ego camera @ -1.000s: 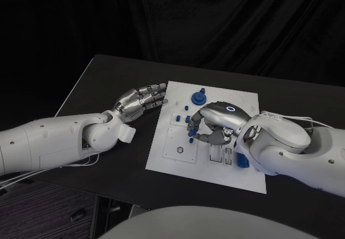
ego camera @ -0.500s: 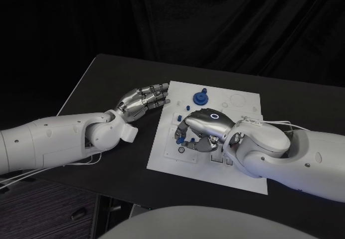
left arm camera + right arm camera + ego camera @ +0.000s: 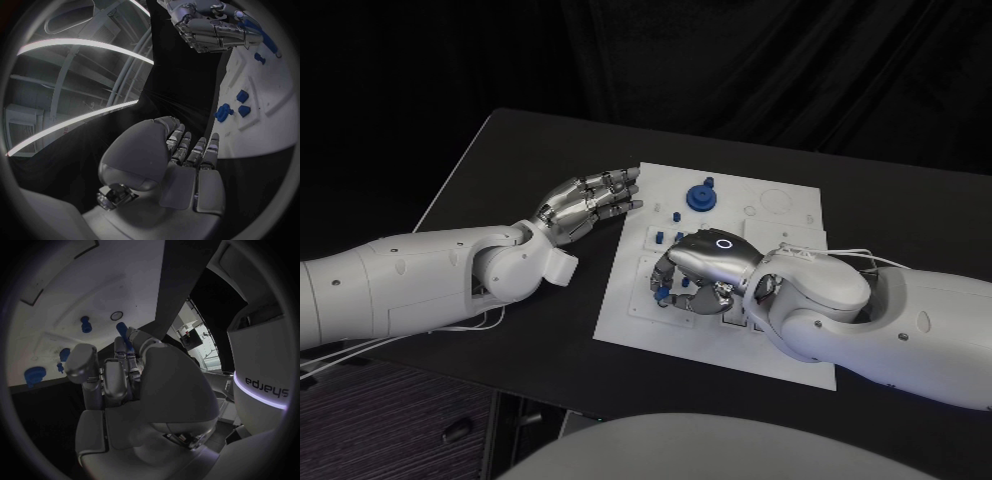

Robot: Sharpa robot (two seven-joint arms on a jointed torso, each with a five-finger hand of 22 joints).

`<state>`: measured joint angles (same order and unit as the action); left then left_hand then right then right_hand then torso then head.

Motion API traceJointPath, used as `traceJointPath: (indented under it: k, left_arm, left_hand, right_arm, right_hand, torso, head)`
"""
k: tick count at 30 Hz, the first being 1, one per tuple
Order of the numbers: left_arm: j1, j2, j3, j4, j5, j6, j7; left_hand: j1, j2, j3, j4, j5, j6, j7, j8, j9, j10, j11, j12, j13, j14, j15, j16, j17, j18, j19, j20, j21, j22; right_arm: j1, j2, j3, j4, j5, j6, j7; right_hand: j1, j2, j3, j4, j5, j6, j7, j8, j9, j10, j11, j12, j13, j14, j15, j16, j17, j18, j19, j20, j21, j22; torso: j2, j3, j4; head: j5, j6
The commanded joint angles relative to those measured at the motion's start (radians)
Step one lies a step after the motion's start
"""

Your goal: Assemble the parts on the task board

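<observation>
The white task board (image 3: 783, 200) lies in the middle of the black table. A large blue knob (image 3: 698, 196) stands near its far edge, and small blue parts (image 3: 661, 238) sit near its left side. My right hand (image 3: 711, 262) is bent down over the board's near-left area, fingers curled. In the right wrist view that hand (image 3: 125, 385) pinches a slim blue peg (image 3: 122, 331) at its fingertips, just over the board (image 3: 75, 285) beside a round hole (image 3: 116, 316). My left hand (image 3: 586, 205) hovers at the board's left edge, fingers apart and holding nothing.
The left wrist view has my left hand (image 3: 187, 160) beside the board (image 3: 269, 90), with blue parts (image 3: 240, 95) nearby and the right hand (image 3: 209, 25) beyond. Bare black table surrounds the board; the table's left edge (image 3: 452, 170) is close to my left arm.
My right hand has shifted left across the board toward the near-left area. The left hand has stayed almost still.
</observation>
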<state>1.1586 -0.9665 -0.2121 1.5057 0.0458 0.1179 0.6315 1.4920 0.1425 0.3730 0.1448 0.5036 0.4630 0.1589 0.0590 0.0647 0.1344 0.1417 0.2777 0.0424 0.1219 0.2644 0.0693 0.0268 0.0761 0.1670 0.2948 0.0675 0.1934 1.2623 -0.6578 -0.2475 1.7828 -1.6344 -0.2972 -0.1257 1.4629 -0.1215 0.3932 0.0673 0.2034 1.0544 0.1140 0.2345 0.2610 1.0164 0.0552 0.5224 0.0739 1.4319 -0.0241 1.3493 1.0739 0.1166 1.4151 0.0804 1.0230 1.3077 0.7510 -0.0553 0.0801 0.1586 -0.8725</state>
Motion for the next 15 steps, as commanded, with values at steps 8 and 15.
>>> traceJointPath:
  k: [8,15]
  left_arm:
    - [-0.002,0.001,0.001,0.002,0.003,0.017,0.004]
    - [-0.002,0.001,0.001,0.002,0.003,0.019,0.002]
  left_hand:
    - [-0.001,-0.008,0.007,0.000,0.005,0.005,0.002,0.003,0.002,-0.001,0.008,0.006,0.001,0.002,0.001,0.006,0.001,-0.007,0.009,-0.001,0.004,-0.001]
    - [-0.001,-0.008,0.010,0.000,0.006,0.006,0.003,0.003,0.002,0.000,0.008,0.007,0.001,0.002,0.002,0.007,0.002,-0.008,0.008,-0.001,0.004,-0.002]
  right_arm:
    - [-0.015,0.002,0.001,-0.007,-0.010,0.028,-0.012]
    - [-0.023,0.003,0.001,-0.014,-0.010,0.032,-0.014]
  right_hand:
    - [0.004,0.005,0.001,-0.006,-0.002,0.011,0.000,0.004,0.072,0.009,-0.002,-0.007,0.001,0.006,0.002,0.004,0.000,-0.016,0.006,0.001,0.006,0.131]
    - [0.004,0.006,0.000,-0.008,-0.001,0.014,0.000,0.005,0.074,0.013,-0.002,-0.008,0.002,0.006,0.002,0.004,0.000,-0.015,0.006,0.001,0.006,0.131]
  torso:
    - [0.000,0.0002,-0.0015]
    - [0.000,0.0006,0.0008]
  head:
    - [0.003,0.000]
    - [0.002,0.000]
